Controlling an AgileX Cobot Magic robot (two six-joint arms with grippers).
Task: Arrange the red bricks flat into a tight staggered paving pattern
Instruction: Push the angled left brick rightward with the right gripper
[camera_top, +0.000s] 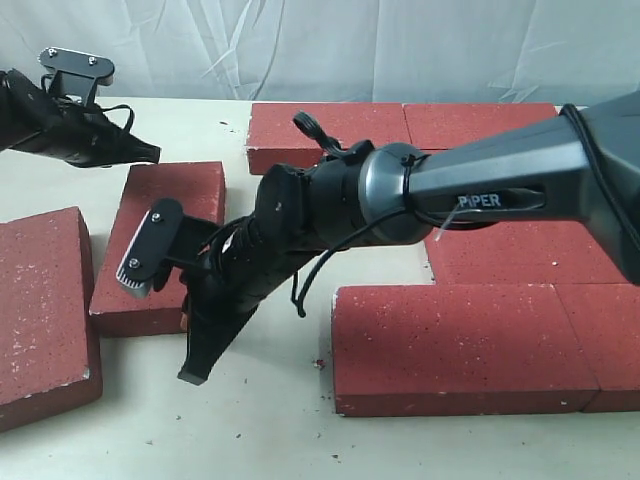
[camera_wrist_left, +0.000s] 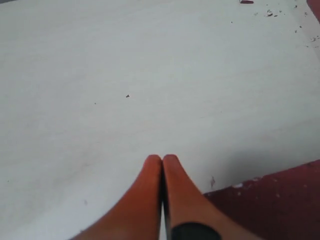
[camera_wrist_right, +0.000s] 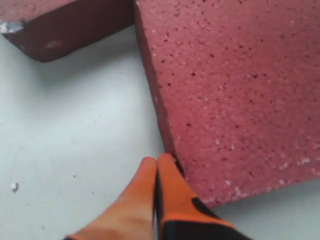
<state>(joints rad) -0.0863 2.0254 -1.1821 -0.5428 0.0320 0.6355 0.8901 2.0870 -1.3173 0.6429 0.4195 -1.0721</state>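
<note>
Beside edge of a red brick, R tool tips together; L tool likewise.

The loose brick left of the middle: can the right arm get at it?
Probably yes. The right gripper, shut, sits right at the edge of that brick with nothing between them, so a push looks free; grasping it would need open jaws.

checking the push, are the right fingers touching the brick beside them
Touching. The right wrist view shows the shut right fingers with their tip against the brick along its side edge, no gap visible.
</note>
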